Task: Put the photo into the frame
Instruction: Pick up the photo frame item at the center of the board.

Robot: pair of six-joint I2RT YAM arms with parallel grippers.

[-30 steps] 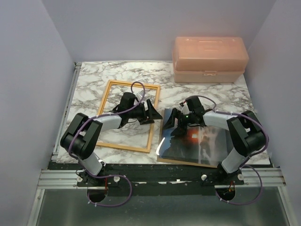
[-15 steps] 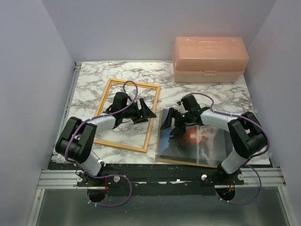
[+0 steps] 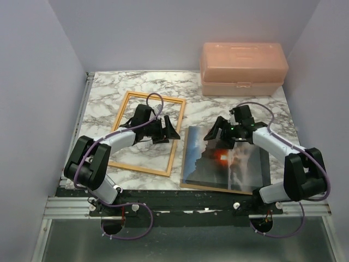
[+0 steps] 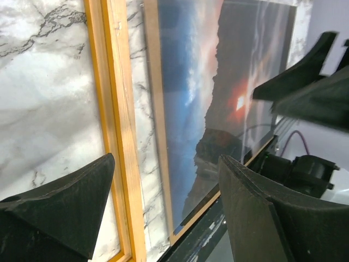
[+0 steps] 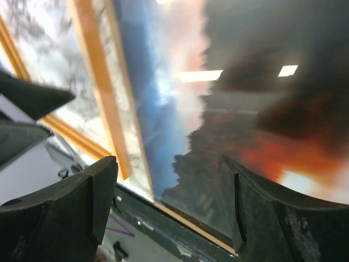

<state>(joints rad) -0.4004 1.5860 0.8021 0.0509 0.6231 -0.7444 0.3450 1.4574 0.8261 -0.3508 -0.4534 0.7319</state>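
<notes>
Photo (image 3: 240, 169) was not in the frame (image 3: 143, 170) yet. It lay flat and face up on the tabletop (image 3: 109, 93), at about 5 o'clock from centre. It sat just beside the frame at the frame's 3 o'clock, long edges roughly at right angles, with a thin strip of marble between them. A brown edge showed along the photo's 9 o'clock side, probably the backing board (image 4: 157, 120) under it.

Frame opening showed only marble, so nothing was seated. Pink box (image 3: 242, 68) sat at 1 o'clock, well apart and not involved.

Left claw (image 3: 166, 131) hung over the frame's 3 o'clock rail, released, nothing in it. Right claw (image 3: 217, 136) hung over the photo's 11 o'clock corner, also released and empty. Couldn't tell whether its tips touched the print.

My read on progress: effectively zero, both arms staged and no grasp made.

Left to do:
- lift an edge of the thin glossy print
- carry it toward 9 o'clock
- square it up and drop it inside the rails

Peeling the print off the flat surface looked like the hard part.
</notes>
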